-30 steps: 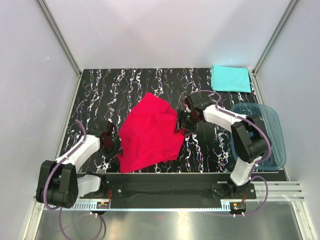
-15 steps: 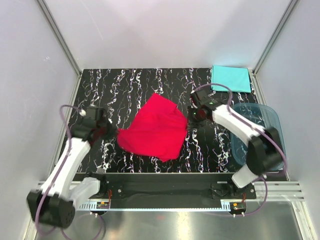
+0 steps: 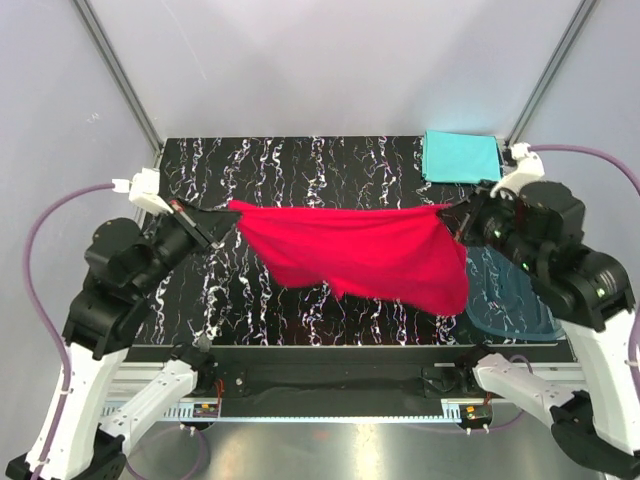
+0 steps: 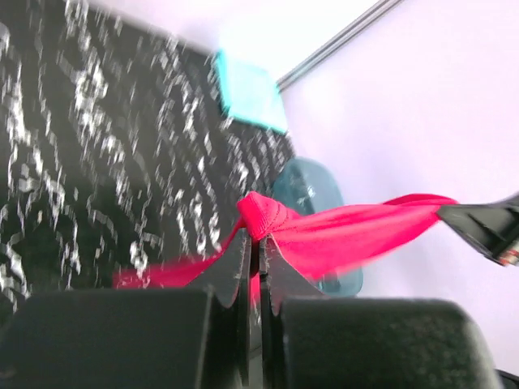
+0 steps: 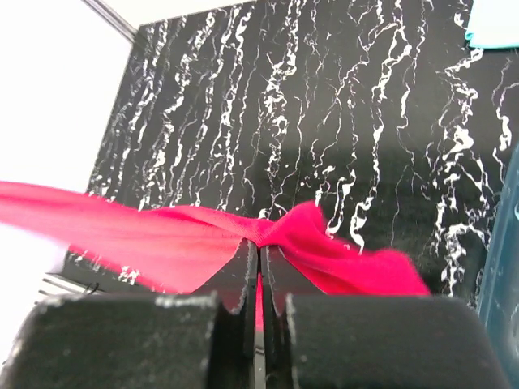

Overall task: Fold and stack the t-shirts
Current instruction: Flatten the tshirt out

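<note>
Two arms are raised above the black marbled table (image 3: 300, 165), and between them hangs the red shirt (image 3: 365, 250) — stretched into a wide, sagging band that appears clear of the surface in the top view. My left gripper (image 3: 222, 213) is clamped on the shirt's left end; the left wrist view shows the two fingers pressed together with a small bunch of red cloth pinched at their tips. My right gripper (image 3: 455, 213) pinches the right end in the same way, its fingers nearly touching around a knot of fabric.

The shirt's top edge runs almost level from one gripper to the other. The lower edge droops, deepest toward the right, where a flap hangs in front of the blue tub (image 3: 510, 305). That tub sits at the table's right edge, below my right arm.

The turquoise shirt (image 3: 460, 157) lies folded flat in the far right corner of the table — well apart from the red one.
</note>
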### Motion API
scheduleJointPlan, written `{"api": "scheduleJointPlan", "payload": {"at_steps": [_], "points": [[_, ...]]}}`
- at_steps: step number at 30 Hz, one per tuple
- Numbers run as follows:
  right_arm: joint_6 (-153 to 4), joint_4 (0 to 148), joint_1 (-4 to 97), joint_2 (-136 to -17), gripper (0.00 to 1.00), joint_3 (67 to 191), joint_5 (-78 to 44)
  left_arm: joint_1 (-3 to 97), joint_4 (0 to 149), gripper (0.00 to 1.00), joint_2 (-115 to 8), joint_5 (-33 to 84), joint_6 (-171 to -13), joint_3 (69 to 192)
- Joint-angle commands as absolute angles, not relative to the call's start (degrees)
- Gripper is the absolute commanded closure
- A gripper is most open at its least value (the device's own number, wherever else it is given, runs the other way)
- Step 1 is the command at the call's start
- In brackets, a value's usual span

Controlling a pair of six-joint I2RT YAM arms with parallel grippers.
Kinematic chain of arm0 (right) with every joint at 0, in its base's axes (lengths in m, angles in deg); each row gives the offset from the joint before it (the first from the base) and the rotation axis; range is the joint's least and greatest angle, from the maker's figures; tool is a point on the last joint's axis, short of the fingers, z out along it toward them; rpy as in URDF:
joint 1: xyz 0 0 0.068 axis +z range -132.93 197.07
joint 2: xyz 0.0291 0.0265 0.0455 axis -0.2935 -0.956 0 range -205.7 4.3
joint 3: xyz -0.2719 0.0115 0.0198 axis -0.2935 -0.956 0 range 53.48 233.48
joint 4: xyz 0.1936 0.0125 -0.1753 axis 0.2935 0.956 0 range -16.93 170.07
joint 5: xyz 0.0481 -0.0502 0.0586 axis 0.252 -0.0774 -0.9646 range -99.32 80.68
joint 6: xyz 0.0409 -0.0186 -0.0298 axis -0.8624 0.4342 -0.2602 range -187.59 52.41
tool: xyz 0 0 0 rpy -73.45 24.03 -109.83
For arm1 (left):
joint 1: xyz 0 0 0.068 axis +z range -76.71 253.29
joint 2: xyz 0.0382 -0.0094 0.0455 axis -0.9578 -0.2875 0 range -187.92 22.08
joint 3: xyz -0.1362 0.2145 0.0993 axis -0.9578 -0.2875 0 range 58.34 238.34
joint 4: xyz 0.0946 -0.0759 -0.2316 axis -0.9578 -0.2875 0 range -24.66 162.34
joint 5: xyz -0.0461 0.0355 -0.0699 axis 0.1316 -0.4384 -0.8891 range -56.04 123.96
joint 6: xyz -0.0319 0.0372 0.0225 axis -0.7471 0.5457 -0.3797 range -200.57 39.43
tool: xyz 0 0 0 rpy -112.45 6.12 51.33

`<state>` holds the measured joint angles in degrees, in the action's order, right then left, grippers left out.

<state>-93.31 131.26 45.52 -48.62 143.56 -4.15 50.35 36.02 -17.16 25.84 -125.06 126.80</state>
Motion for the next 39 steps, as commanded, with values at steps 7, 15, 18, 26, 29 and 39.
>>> {"api": "scheduleJointPlan", "payload": {"at_steps": [7, 15, 18, 26, 29, 39], "points": [[-90.1, 115.3, 45.5, -80.4, 1.0, 149.2, -20.7, 52.2, 23.8, 1.0, -27.3, 50.3, -121.6, 131.2], [-87.6, 126.5, 45.5, -103.7, 0.37, 162.5, -19.6, 70.8, 25.1, 0.45, -48.8, 40.1, -116.1, 125.6], [-84.6, 132.0, 45.4, -99.2, 0.35, 155.2, -15.5, 69.8, 25.7, 0.36, -49.4, 40.4, -118.4, 122.7], [-102.0, 125.1, 45.5, -72.8, 0.58, 113.2, -20.1, 69.0, 17.3, 0.48, -32.2, 37.2, -132.6, 104.1], [-108.8, 120.7, 45.4, -65.0, 0.57, 103.0, -20.8, 68.2, 14.5, 0.5, -24.9, 32.8, -139.2, 96.1], [-110.3, 119.9, 45.3, -63.2, 0.56, 100.5, -19.7, 52.9, 12.6, 0.57, -23.3, 39.4, -152.6, 88.7]]}}
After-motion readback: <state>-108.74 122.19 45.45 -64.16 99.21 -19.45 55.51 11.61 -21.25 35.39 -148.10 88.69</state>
